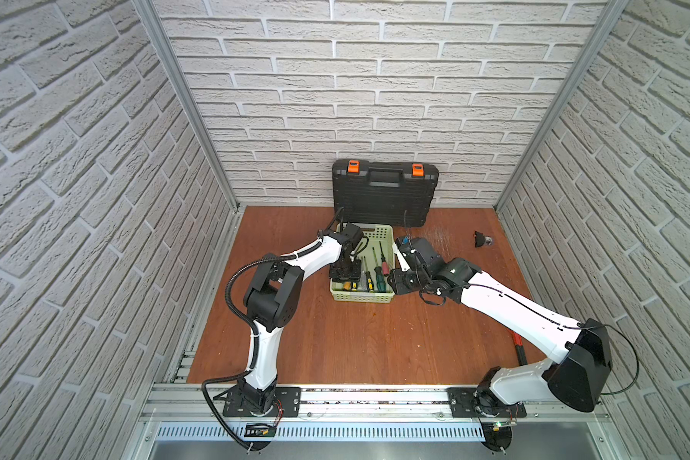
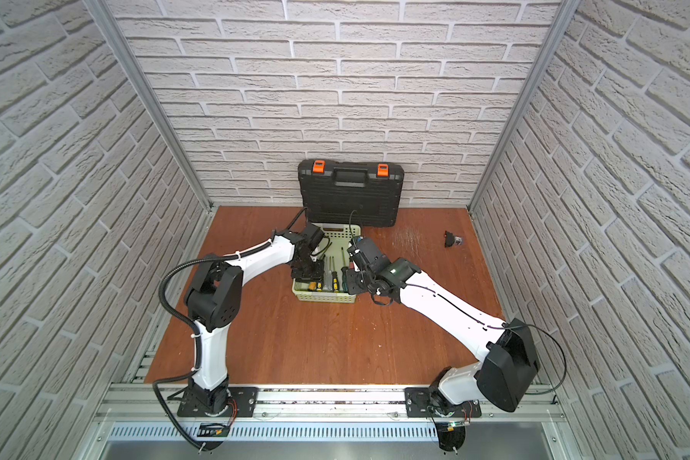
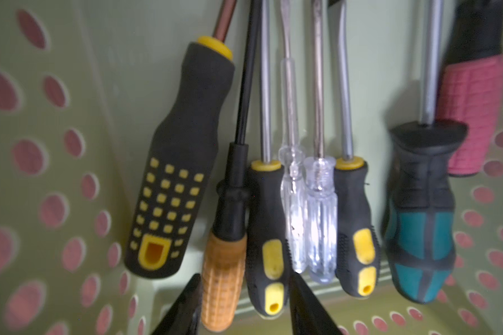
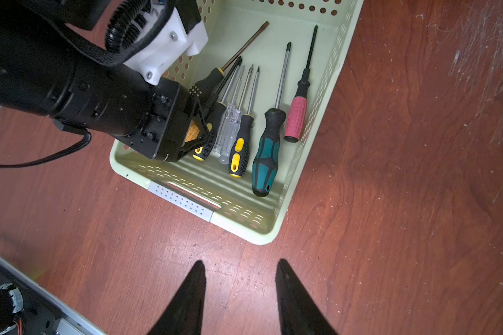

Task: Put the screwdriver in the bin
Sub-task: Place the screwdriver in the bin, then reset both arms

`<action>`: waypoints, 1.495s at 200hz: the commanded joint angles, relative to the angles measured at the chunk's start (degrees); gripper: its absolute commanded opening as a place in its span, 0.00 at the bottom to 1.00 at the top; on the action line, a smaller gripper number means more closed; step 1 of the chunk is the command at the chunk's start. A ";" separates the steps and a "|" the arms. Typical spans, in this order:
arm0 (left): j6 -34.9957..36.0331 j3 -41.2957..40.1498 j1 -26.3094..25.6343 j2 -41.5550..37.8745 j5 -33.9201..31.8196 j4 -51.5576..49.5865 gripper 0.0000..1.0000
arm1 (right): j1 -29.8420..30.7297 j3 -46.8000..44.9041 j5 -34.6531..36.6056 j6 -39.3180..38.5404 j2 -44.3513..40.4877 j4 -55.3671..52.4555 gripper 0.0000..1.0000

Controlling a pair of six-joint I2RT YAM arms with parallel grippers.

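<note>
The pale green bin (image 1: pixel 361 297) (image 4: pixel 244 220) sits mid-table and holds several screwdrivers side by side. My left gripper (image 1: pixel 345 275) (image 3: pixel 244 275) reaches down into its near left corner. Its jaws stand open around the butt of an orange-handled screwdriver (image 3: pixel 221 278) (image 4: pixel 192 132) and a black-and-yellow handle (image 3: pixel 269 261), both lying on the bin floor. My right gripper (image 4: pixel 241 261) (image 1: pixel 399 280) hovers open over bare wood just outside the bin's right side, with nothing between its fingers.
A black toolcase (image 1: pixel 383 191) with orange latches leans on the back wall behind the bin. A small dark object (image 1: pixel 481 239) lies at the far right. A red-and-black tool (image 1: pixel 518 346) lies partly under my right arm.
</note>
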 commanded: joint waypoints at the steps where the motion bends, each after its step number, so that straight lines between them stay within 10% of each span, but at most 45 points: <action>1: -0.42 -0.57 0.15 -5.46 -1.43 -0.40 0.50 | -0.09 0.40 -0.26 0.15 -0.57 1.68 0.42; 109: -0.70 -6.38 0.63 -25.12 -5.05 0.83 0.64 | -0.11 -0.08 5.93 -2.94 -5.10 1.52 0.45; 153: -0.34 -19.32 6.07 -39.13 -11.23 6.20 0.98 | -0.20 -0.57 15.81 -6.80 -11.31 0.87 0.62; 172: 2.32 -24.55 9.82 -44.28 -12.81 8.28 0.98 | -0.87 -1.66 20.02 -9.81 -14.94 1.91 1.00; 237: 17.32 -43.57 20.44 -56.95 -20.50 30.94 0.98 | -10.63 -19.04 25.81 -27.01 -27.62 26.18 0.99; 299: 26.70 -59.93 27.98 -54.04 -24.22 57.28 0.98 | -24.62 -36.53 17.65 -28.16 -27.63 45.38 0.99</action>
